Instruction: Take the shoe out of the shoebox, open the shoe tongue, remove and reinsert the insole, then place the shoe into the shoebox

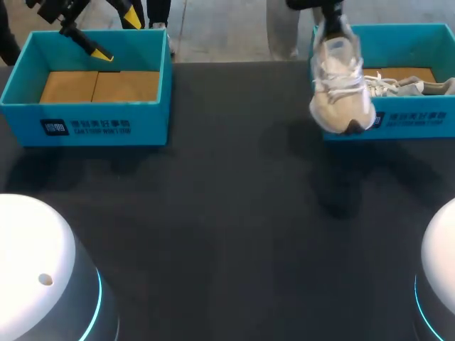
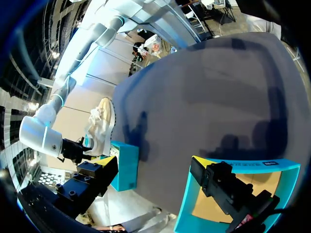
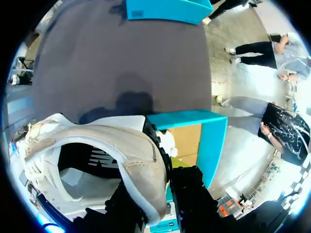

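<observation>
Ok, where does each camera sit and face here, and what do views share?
Head view: above and behind, looking down on the table; left fingers over the left shoebox, right arm holding the shoe.
Left wrist view: wrist-mounted, along the open left fingers, over the left shoebox, across the table.
Right wrist view: wrist-mounted, past the right fingers, shut on the shoe, down to the right shoebox.
Shared: all three show the shoe.

Bright overhead light throws soft shadows across the dark table (image 1: 227, 234).
</observation>
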`<state>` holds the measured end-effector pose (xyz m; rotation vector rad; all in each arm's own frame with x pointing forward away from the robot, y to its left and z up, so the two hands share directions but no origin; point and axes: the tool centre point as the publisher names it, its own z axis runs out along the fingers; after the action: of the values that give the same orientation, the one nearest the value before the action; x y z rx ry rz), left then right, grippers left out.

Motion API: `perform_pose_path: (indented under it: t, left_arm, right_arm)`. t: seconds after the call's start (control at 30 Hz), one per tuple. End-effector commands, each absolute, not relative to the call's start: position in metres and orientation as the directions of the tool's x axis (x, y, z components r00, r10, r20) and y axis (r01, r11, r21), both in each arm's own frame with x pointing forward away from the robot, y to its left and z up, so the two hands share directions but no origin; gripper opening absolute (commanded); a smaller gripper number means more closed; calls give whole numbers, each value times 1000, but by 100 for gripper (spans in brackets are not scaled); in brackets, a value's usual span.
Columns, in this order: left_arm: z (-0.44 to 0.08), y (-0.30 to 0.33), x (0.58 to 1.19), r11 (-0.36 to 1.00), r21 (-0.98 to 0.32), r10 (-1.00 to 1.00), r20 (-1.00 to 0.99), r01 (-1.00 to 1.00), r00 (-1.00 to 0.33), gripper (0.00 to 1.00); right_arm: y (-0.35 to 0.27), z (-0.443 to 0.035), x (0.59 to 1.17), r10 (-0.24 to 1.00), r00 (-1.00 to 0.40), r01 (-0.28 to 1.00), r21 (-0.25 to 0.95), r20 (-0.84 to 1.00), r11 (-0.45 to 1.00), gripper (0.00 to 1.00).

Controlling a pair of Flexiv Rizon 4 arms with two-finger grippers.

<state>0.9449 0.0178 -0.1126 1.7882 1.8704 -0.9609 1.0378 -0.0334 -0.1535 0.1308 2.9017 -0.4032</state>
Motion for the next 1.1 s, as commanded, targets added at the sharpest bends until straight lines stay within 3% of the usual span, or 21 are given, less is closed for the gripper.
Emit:
perform_pose_path:
  t: [0.03,1.1]
  left_arm:
    - [-113,18,944,-41,-211,719,-685,977,-118,100]
    - [-113,18,944,-41,-211,719,-685,977,-118,100]
  right_arm:
    - [-50,-147,1049,31,-976,84,-240,-216,967,0]
    - [-67,-149,1061,33,-976,83,-228,-213,970,0]
